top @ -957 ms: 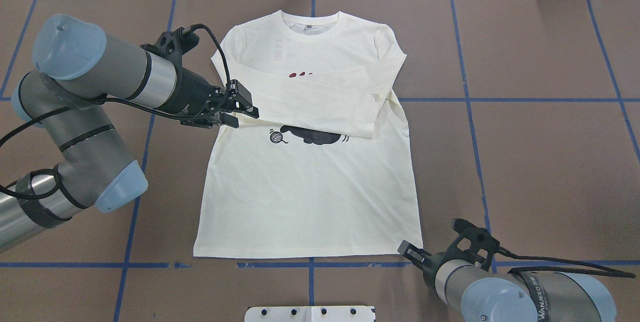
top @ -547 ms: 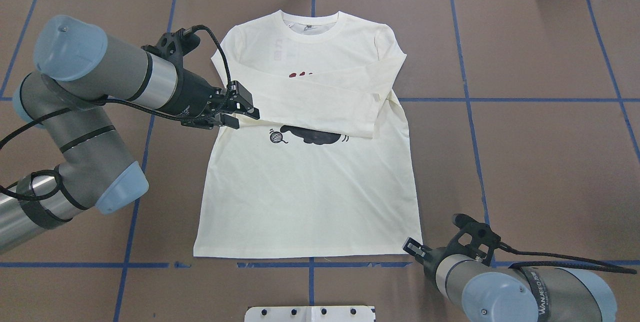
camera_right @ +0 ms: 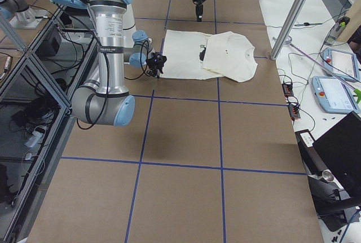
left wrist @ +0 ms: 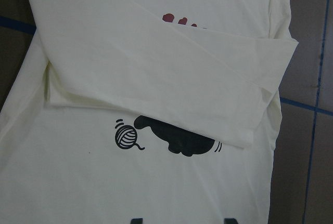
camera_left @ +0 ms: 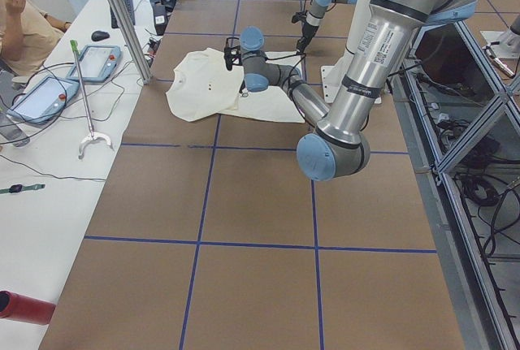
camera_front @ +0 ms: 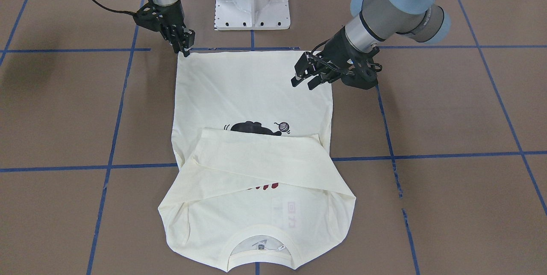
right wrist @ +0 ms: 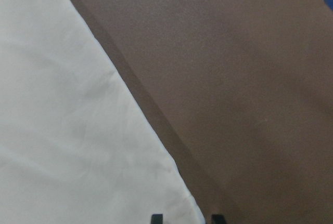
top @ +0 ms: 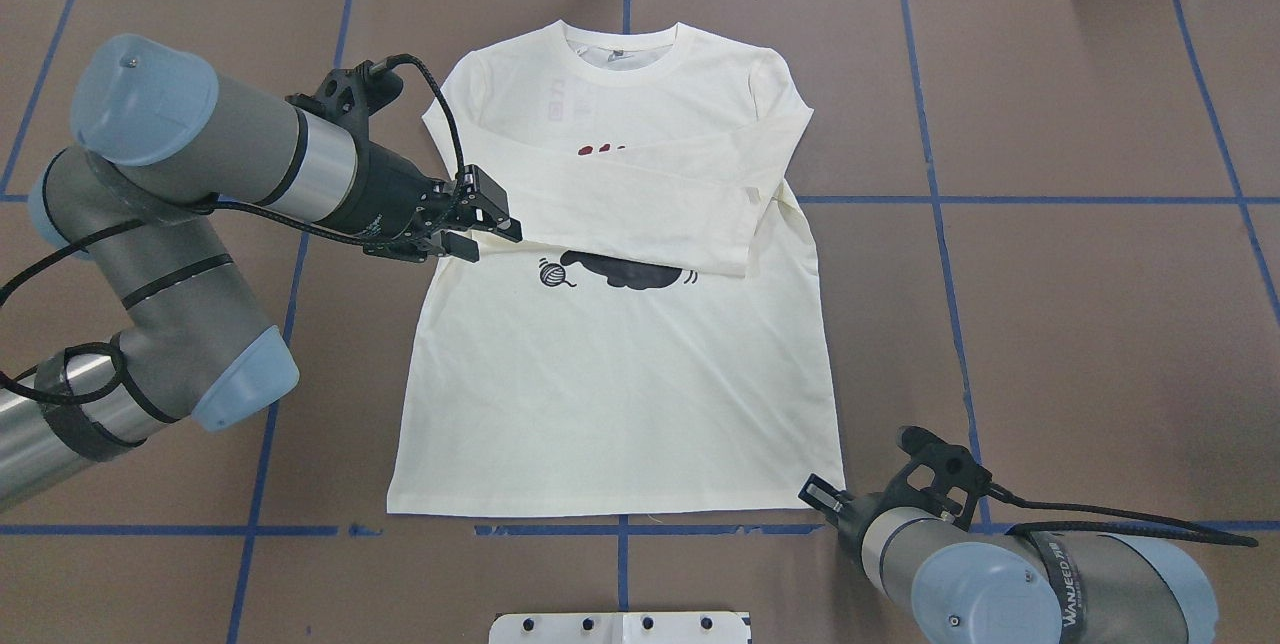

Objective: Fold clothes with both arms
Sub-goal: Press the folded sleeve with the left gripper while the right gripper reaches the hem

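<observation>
T-shirt [top: 620, 394] flat on table [top: 1050, 324], collar far, hem near | right gripper [top: 816, 493] jaws apart at right hem corner | left gripper [top: 490, 237] jaws apart over left side edge, well up from left hem corner

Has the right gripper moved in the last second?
Yes, slightly. In the overhead view the right gripper has edged up slightly, at the near corner of the shirt.
</observation>
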`<state>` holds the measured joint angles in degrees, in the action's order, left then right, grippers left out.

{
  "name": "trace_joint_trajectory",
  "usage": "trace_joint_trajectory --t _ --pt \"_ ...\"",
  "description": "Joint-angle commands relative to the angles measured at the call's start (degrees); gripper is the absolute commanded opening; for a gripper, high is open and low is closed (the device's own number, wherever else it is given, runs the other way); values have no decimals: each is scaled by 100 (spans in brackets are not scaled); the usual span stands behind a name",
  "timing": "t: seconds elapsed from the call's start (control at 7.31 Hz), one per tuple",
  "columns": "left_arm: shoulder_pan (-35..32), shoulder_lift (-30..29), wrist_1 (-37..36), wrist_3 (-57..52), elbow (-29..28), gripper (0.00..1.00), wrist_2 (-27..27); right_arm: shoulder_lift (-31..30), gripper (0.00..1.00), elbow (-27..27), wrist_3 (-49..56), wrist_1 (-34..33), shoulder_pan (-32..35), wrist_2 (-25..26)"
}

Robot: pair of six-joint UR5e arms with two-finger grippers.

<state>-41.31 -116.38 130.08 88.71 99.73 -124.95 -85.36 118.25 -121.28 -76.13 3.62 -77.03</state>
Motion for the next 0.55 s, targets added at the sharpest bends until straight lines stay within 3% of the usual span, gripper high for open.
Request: trace_joint_trajectory --t 0.0,0.27,0.41 --pt "1 -7 0 -3 72 62 5 81 0 -66 26 2 7 -22" --pt "9 28 0 23 143 65 14 107 0 39 52 2 156 -49" --pt "114 89 -9 128 204 69 301 73 0 188 61 -7 252 -75"
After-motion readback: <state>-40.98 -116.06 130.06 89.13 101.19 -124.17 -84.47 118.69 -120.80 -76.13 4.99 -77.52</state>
